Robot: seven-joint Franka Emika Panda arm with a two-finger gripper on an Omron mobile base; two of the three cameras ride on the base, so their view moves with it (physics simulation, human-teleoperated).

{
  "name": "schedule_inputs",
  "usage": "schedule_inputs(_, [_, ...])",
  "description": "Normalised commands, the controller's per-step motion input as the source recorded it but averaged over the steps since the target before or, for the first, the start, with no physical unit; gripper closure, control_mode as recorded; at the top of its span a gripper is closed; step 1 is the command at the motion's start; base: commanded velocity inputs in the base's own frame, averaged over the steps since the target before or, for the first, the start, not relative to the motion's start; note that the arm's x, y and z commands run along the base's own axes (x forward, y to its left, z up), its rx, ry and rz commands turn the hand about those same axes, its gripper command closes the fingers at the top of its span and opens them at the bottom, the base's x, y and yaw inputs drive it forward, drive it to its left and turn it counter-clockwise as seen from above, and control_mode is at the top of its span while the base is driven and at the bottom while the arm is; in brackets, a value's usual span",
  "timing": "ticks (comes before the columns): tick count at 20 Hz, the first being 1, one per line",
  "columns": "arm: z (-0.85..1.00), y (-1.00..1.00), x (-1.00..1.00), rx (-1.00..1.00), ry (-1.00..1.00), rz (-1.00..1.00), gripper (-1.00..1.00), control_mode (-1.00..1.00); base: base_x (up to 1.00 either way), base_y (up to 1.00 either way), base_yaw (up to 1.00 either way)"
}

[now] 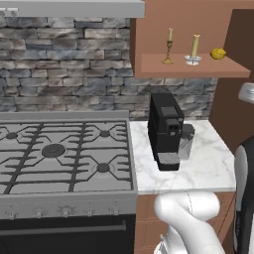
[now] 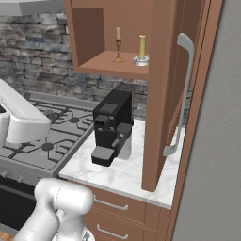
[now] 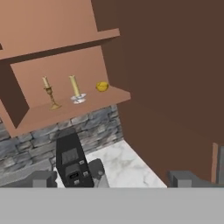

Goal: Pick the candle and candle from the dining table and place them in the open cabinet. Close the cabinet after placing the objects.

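Both candles stand on the lower shelf of the open cabinet (image 1: 193, 67). The candle on the slim brass candlestick (image 1: 169, 49) (image 2: 118, 44) (image 3: 50, 94) is on the left. Just to its right is the candle in the silver dish holder (image 1: 194, 49) (image 2: 141, 49) (image 3: 75, 89). The cabinet door (image 2: 162, 94) (image 3: 175, 87) is swung wide open, its silver bar handle (image 2: 181, 94) facing out. In the hand view my gripper (image 3: 113, 179) is open and empty, well back from the shelf and lower than it. The dining table is out of view.
A yellow lemon (image 1: 218, 53) (image 3: 102, 86) lies on the shelf right of the candles. Below the cabinet a black coffee machine (image 1: 166, 131) (image 2: 112, 124) stands on a marble counter (image 1: 208, 168). A gas stove (image 1: 59, 154) is to the left, backed by a stone wall.
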Motion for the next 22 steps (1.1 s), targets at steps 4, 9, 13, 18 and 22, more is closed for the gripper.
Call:
schedule_inputs(4, [0.0, 0.03, -0.17, 0.0, 0.01, 0.0, -1.0, -1.0, 0.0, 0.0, 0.0])
schedule_inputs(9, [0.0, 0.03, -0.17, 0.0, 0.0, 0.0, -1.0, -1.0, 0.0, 0.0, 0.0])
schedule_inputs(13, [0.01, 0.01, -0.12, 0.0, 0.0, 0.0, -1.0, -1.0, 0.0, 0.0, 0.0])
schedule_inputs(18, [0.01, 0.0, -0.08, 0.0, 0.02, 0.0, -1.0, -1.0, 0.0, 0.0, 0.0])
schedule_inputs(22, [0.0, 0.0, -0.07, 0.0, 0.03, 0.0, -1.0, -1.0, 0.0, 0.0, 0.0])
